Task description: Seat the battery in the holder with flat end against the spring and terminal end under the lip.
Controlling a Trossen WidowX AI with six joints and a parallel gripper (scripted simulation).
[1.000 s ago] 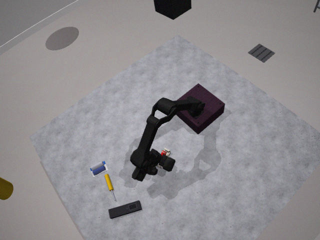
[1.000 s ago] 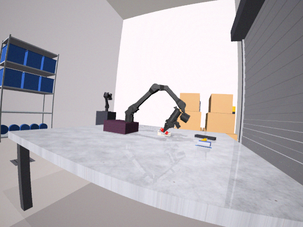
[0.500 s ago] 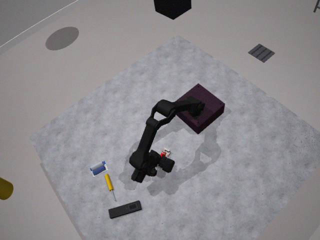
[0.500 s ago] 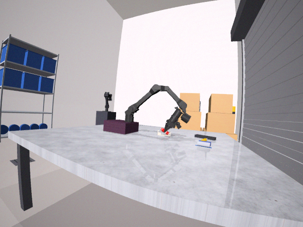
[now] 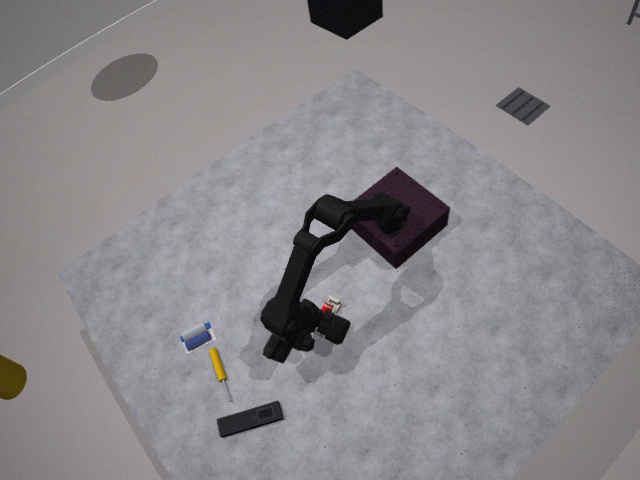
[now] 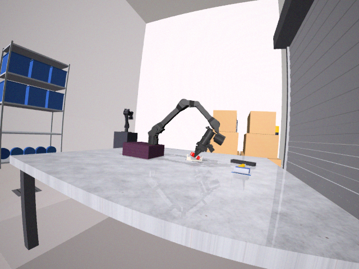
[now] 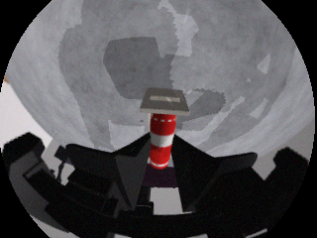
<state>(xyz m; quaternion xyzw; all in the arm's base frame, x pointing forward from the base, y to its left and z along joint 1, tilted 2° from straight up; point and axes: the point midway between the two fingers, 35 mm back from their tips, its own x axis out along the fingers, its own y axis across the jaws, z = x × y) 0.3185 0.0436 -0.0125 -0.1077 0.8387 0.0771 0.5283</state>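
Note:
My gripper (image 7: 160,136) is shut on the battery (image 7: 161,141), a red cylinder with white bands that sticks out beyond the fingertips. Its far end points at the small pale holder (image 7: 165,102), which lies on the table just past it; I cannot tell whether they touch. In the overhead view the red battery (image 5: 326,308) shows beside the pale holder (image 5: 333,302), with most of my gripper (image 5: 324,316) hidden under the wrist. In the side view my gripper (image 6: 198,151) tilts down over the battery (image 6: 193,154) and the holder (image 6: 194,159), low on the table.
A dark purple block (image 5: 402,215) carries the arm's base. A blue and white roller on a card (image 5: 196,336), a yellow screwdriver (image 5: 219,368) and a black remote-like bar (image 5: 250,417) lie to the left of my gripper.

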